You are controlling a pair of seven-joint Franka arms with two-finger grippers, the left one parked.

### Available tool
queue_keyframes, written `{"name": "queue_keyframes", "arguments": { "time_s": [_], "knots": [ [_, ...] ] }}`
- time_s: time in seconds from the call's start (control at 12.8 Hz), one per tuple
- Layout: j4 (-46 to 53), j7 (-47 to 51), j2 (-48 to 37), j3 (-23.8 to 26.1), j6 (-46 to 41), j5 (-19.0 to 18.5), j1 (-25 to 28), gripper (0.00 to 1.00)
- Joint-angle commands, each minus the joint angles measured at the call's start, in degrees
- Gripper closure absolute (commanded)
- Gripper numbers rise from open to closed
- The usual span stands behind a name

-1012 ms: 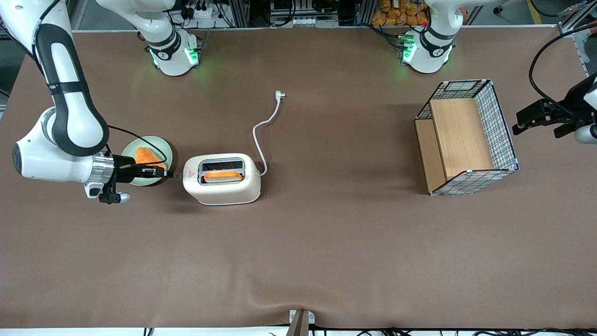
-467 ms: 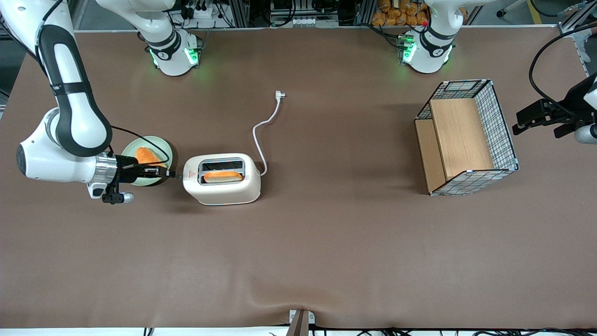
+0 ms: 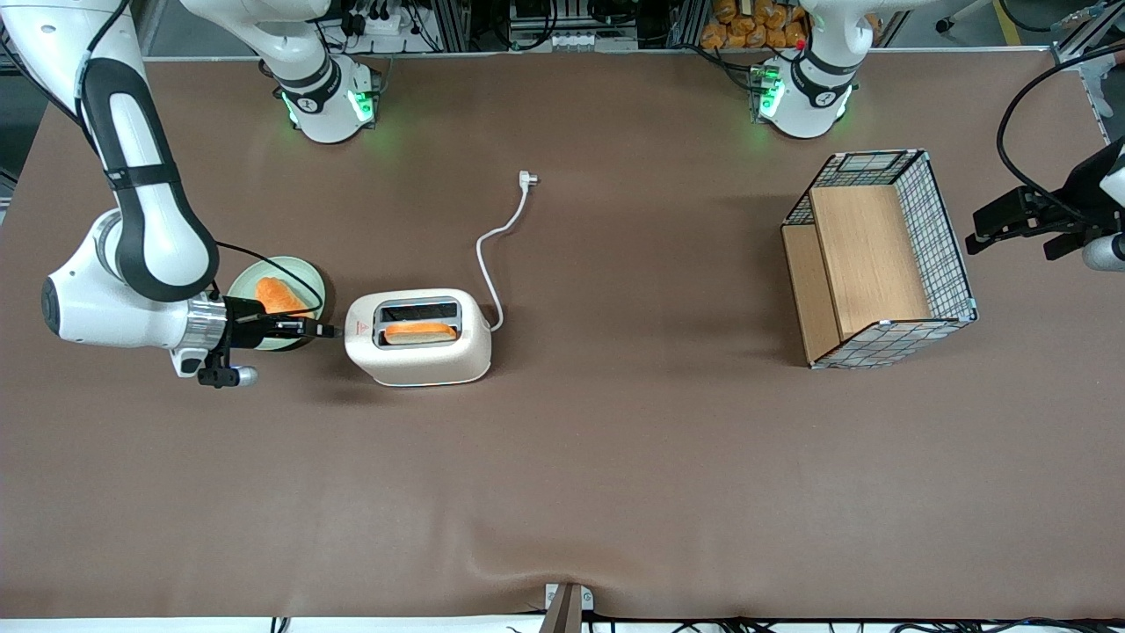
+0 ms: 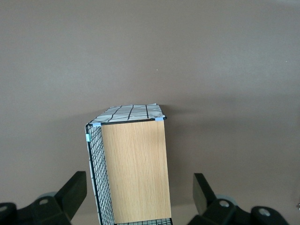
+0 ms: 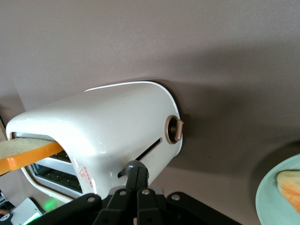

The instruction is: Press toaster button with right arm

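Brown table (image 3: 615,457) spreads wide, bearing the wire basket (image 3: 879,259) toward the parked arm's end. Next the right arm (image 3: 132,255), then the toaster (image 3: 417,337), toast (image 3: 420,332) in the slot nearer the camera. The front view too shows the gripper (image 5: 136,183), fingers pressed together holding nothing, tips at the button (image 5: 132,166).

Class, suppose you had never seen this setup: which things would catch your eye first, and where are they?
The white toaster mid-table, an orange slice of bread standing in its slot nearer the front camera. The right arm's gripper, fingers shut, is at the toaster's narrow end, its tips against the button. Toward the parked arm's end stands a wire basket with wooden boards.
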Motion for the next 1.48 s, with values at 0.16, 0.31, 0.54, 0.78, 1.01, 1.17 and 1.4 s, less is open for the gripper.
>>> {"name": "queue_keyframes", "arguments": {
  "time_s": [0.16,0.31,0.54,0.78,1.01,1.17,1.4],
  "knots": [
    [0.78,-1.48,1.68,-0.05,0.85,1.79,0.40,1.00],
    [0.69,-1.65,2.03,-0.05,1.54,1.70,0.57,1.00],
    [0.69,-3.05,3.08,-0.05,2.51,1.79,1.01,1.00],
    [0.69,-3.41,4.05,-0.05,3.13,1.70,1.19,1.00],
    [0.43,-3.50,5.10,-0.05,4.71,1.79,1.80,1.00],
    [0.43,-3.41,5.55,-0.05,5.33,1.70,2.15,1.00],
    [0.43,-3.85,6.25,0.04,5.68,1.79,2.15,1.00]
  ]
}}
